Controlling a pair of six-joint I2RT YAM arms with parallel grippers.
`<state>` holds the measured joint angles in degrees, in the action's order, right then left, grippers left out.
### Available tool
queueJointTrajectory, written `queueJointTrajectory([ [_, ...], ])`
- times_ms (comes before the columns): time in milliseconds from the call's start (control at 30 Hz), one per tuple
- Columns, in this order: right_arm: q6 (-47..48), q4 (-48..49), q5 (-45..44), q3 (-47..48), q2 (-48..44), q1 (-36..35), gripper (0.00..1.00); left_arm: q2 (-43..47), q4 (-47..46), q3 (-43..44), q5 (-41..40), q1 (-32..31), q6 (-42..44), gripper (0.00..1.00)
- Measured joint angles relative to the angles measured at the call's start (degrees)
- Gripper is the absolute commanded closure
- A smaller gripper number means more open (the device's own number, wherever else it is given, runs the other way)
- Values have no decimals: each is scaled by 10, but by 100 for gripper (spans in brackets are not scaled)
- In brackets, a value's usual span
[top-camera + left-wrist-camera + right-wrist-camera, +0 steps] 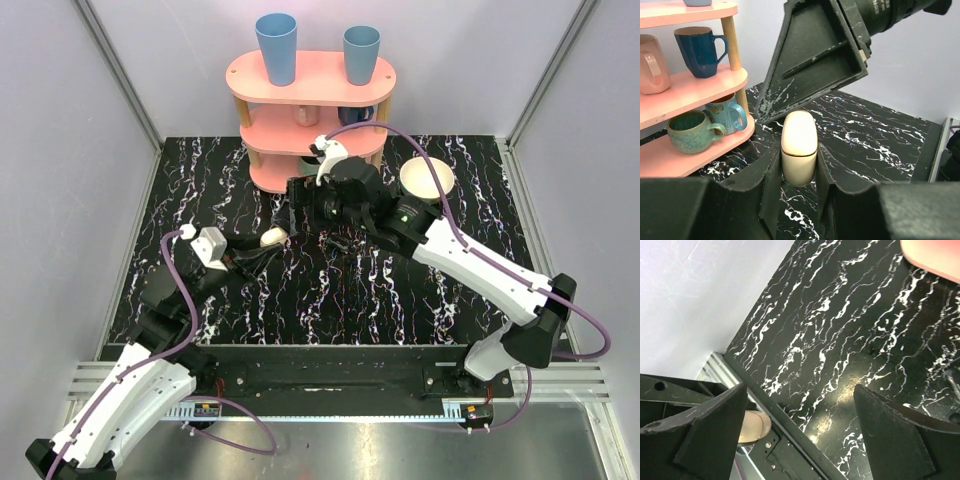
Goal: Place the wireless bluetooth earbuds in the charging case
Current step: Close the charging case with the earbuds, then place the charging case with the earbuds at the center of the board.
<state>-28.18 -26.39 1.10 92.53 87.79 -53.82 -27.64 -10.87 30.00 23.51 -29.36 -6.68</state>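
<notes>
**Closed case pinched in the left jaws, right jaws wide and empty**

The small cream-white, rounded plastic charging case [799, 145] sits in front of the foot of the pink three-tier wooden shelf [312, 78], just out from its lowest tier. It is clamped between the jaws of the left gripper [799, 167]. Whether its lower end touches the black, white-veined marbled table [340, 290] cannot be told.

The case's long axis runs in line with the left jaws. The lid end leads away from the wrist, and the thin seam crosses the axis at right angles. The lid is shut. Whether the earbuds are inside cannot be told.

The right gripper [800, 390] hovers in front of the shelf, just past the case. Its jaws are spread wide with nothing between them, and one of its fingers [810, 65] looms just above the lid.

The case is probably light and rigid. Its glossy, curved shell looks slippery, so a squeeze on the rounded flanks could squirt it forward. The safest hold seems to be low on the body, below the seam, as it is held now. That leaves the lid end free for the right jaws to lift at the seam.
</notes>
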Motion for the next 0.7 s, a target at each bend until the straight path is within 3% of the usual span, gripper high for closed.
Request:
queueJointTrajectory([
  [133, 8, 2, -59, -32, -27, 0, 4, -1, 0, 0, -17, 0, -10, 98],
  [400, 31, 9, -260, -74, -123, 3, 3, -28, 35, 20, -24, 0, -28, 100],
  [700, 1, 15, -350, -132, -165, 25, 3, -220, 60, 74, 83, 0, -109, 100],
])
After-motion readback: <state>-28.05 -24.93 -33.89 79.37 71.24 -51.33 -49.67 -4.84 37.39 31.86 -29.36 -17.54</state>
